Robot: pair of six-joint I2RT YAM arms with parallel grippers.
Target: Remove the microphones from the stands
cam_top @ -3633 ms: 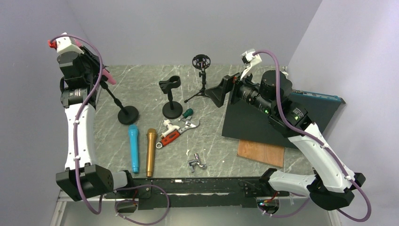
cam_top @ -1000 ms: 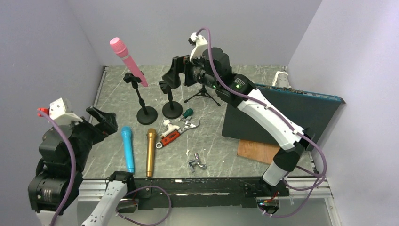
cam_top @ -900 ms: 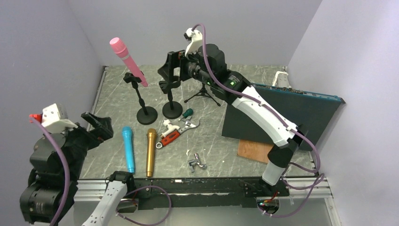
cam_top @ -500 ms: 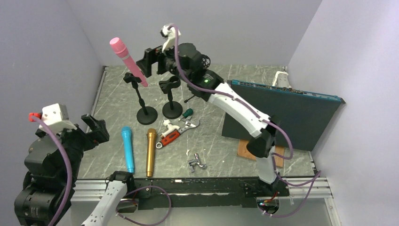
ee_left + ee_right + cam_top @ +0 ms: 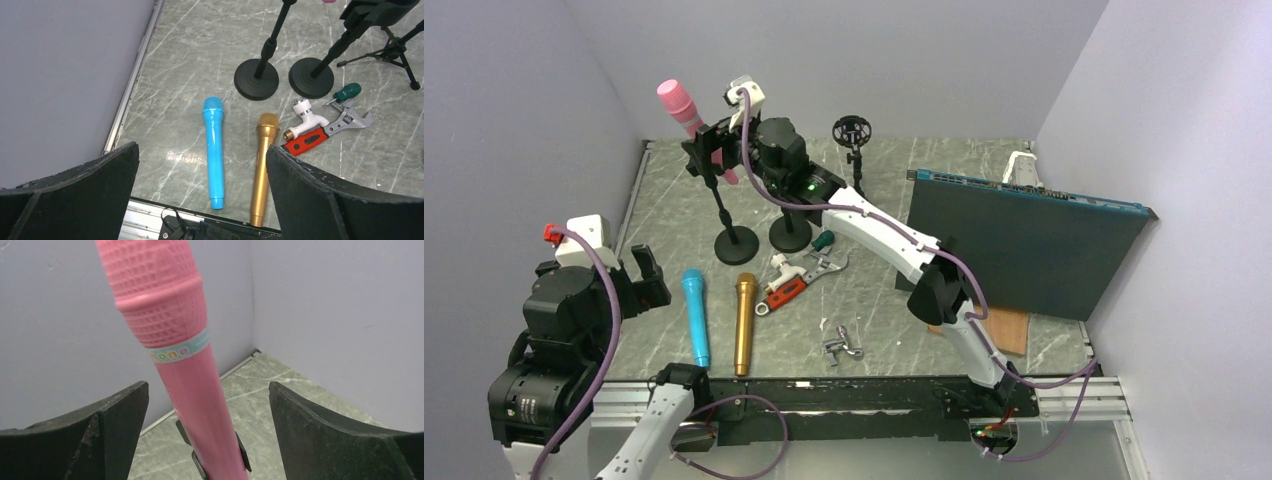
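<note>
- My right gripper (image 5: 208, 390) is spread wide, with one dark finger (image 5: 95, 440) on each side of the pink plastic microphone (image 5: 187, 385). In the right wrist view a strip of wall and table shows between each finger and the pink barrel, so I am straddling it, not pinching it.
- The pink plastic microphone sits in the black clip (image 5: 240, 455) of the black round-based stand (image 5: 735, 243). It is tilted, with its grid-patterned head toward the upper left of the overhead frame and its tail lower, toward the right.
- That stand is in the upper left part of the grey marbled tabletop (image 5: 874, 300). Its base is just beside the base of a second black stand with an empty clip (image 5: 790, 234).
- My left gripper (image 5: 644, 278) hangs at the left middle of the overhead frame, well apart from the stand. Its jaws are spread wide with nothing between them.
- Below it, in the middle of the left wrist frame, a blue microphone (image 5: 214, 150) and a gold microphone (image 5: 263, 165) lie side by side. They are apart, heads toward the top of the frame.
- To the right of the gold one lie a white tap (image 5: 306, 119), a red-handled adjustable wrench (image 5: 322, 134) and a green-handled tool (image 5: 347, 92), close together.
- A small black tripod with a round shock mount (image 5: 852, 135) is at the top centre of the overhead frame.
- A dark flat panel (image 5: 1024, 245) fills the right of that frame.
- A small metal fitting (image 5: 844, 345) lies at the lower centre.
</note>
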